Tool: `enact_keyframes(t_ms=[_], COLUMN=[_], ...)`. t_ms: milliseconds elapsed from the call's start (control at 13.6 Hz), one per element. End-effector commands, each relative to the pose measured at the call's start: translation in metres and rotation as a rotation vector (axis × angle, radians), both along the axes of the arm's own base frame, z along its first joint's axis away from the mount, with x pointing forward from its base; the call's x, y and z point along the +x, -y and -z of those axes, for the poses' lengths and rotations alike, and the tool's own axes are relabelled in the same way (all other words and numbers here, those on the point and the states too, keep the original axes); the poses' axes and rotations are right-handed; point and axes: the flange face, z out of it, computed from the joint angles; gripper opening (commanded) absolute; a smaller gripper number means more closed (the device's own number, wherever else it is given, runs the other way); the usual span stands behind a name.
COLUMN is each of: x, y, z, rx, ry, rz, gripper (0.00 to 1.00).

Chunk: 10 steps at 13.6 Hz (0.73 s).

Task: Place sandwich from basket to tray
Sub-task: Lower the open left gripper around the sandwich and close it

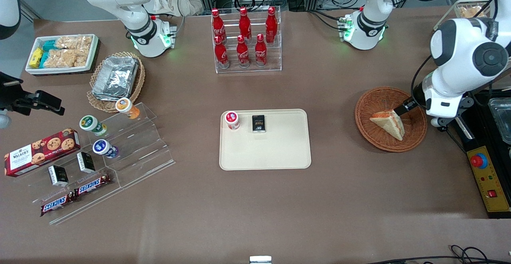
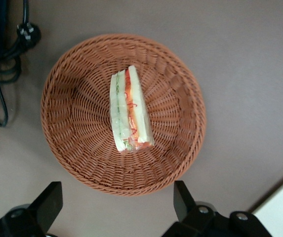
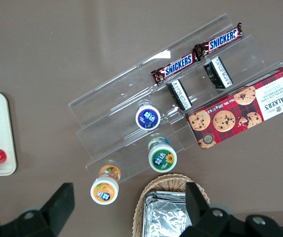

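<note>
- You can read "SNICKERS" on the two Snickers bars [image 3: 196, 54] on the clear stand, lower left of the front view.
- "WALKER'S" stands on the red cookie box [image 1: 41, 151] beside them.
- The red bottles [image 1: 242, 36], upper centre, carry Coca-Cola script.

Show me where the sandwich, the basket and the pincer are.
sandwich [image 2: 130, 111]: left wrist view, on its filling edge.
basket [image 2: 77, 64]: left wrist view, on its woven wall.
pincer [image 2: 117, 202]: left wrist view, midway between its open fingertips, above the basket.

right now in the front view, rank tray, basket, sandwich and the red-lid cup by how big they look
1. tray
2. basket
3. sandwich
4. red-lid cup

The gripper hovers open above the basket.
</note>
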Motion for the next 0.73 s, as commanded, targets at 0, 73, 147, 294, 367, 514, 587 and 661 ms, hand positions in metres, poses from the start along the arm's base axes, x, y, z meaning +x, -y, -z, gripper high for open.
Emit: enact_keyframes(t_ms=[0,73,147,294,367,514,587,661], x=[-0.018,-0.02,-0.021,-0.025,-0.026,-0.026,-0.029,-0.03], y=[-0.003,-0.002,-0.002,-0.005,-0.014,-0.025,-0.03,-0.032], z=[0.028,0.041,0.055,0.075,0.083,0.099,0.111,0.122], rx=[0.018,0.02,0.022,0.019,0.02,0.023,0.022,0.024], ry=[0.037,0.046,0.051,0.085,0.079,0.074,0.084,0.095], rz=[-0.053,-0.08,-0.096,-0.129,-0.151,-0.176,-0.191,-0.21], gripper=[1.0,1.0,1.0,1.0,1.0,1.0,1.0,1.0])
